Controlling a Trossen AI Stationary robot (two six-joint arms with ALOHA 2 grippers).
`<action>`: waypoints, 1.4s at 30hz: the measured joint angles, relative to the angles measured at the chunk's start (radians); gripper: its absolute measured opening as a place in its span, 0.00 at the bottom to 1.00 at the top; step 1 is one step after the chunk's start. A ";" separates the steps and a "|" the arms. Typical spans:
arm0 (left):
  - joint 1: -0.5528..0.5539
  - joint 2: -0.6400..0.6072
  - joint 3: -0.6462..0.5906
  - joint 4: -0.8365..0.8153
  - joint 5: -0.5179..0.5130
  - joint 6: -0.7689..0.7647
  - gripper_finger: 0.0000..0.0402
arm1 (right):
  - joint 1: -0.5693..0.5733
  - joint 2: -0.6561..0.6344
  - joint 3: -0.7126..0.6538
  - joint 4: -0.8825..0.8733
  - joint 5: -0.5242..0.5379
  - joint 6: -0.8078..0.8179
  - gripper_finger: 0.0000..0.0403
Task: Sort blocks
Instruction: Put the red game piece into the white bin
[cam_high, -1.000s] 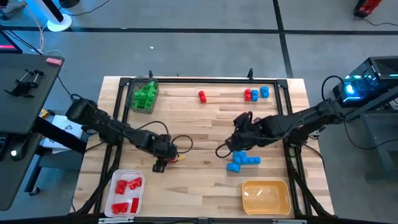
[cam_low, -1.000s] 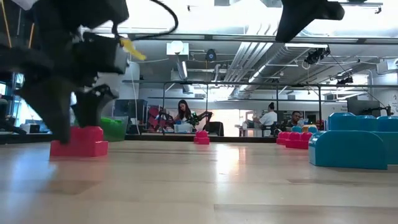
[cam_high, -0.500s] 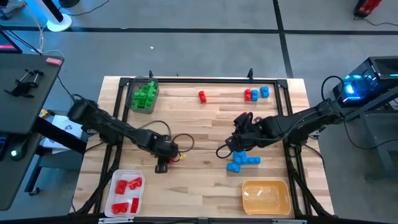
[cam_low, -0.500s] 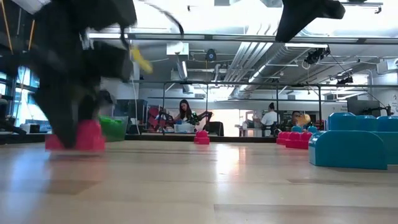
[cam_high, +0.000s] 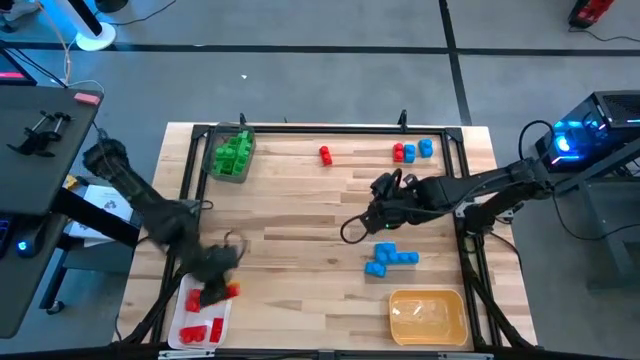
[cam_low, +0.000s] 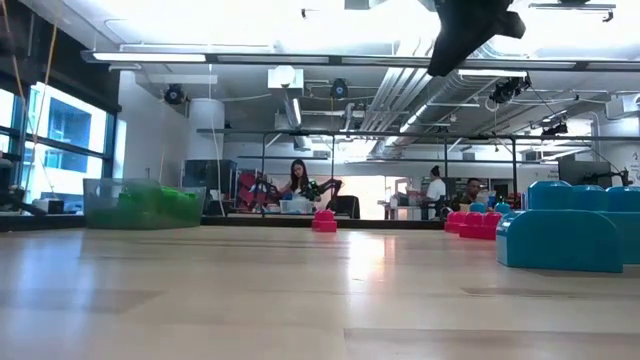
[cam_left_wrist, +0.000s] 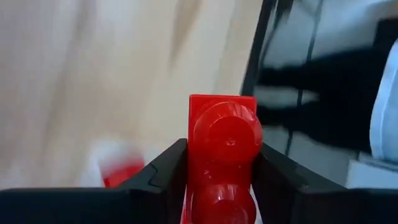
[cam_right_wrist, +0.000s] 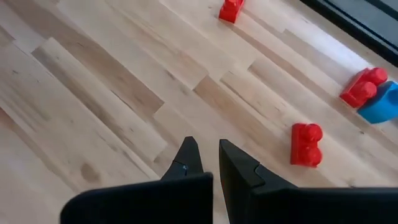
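My left gripper (cam_high: 220, 291) is shut on a red block (cam_left_wrist: 222, 152) and hovers over the far end of the white tray (cam_high: 190, 328), which holds more red blocks (cam_high: 203, 312). My right gripper (cam_high: 378, 218) is shut and holds nothing, raised above the table's middle right. A red block (cam_right_wrist: 306, 144) lies on the wood just beyond its fingers. A blue cluster (cam_high: 390, 258) lies nearer the front. Loose red blocks (cam_high: 325, 154) and a red and blue group (cam_high: 412, 151) lie at the far side. Green blocks (cam_high: 232, 155) fill the grey tray. My left gripper pinches the red block by two opposite side walls (cam_left_wrist: 194, 163) between its two fingers (cam_left_wrist: 168, 171). The studded top faces the wrist camera. The fingers slant downward, and the block hangs clear of the table, above the white tray.
A yellow tray (cam_high: 428, 316) stands at the near right. The grey tray (cam_low: 100, 205) stands at the far left corner. A black frame (cam_high: 300, 128) runs along the table's edges. Bare wood lies between the two arms.
My left gripper has shut on the red block at the table's middle left and lifted it clear. It has swung toward the near left corner and now hangs over the white tray, its wrist rolled on the way. The block has left the low view.
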 joint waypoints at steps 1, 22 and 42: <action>-0.064 0.007 -0.001 -0.006 -0.002 -0.073 0.33 | -0.006 0.000 0.000 0.003 -0.003 -0.012 0.00; -0.368 0.177 -0.001 0.029 0.002 -0.473 0.62 | -0.066 -0.002 0.000 0.027 -0.096 -0.066 0.00; 0.422 0.009 0.000 0.383 -0.467 0.448 0.64 | -0.619 -0.200 -0.468 0.049 -0.374 -0.164 0.00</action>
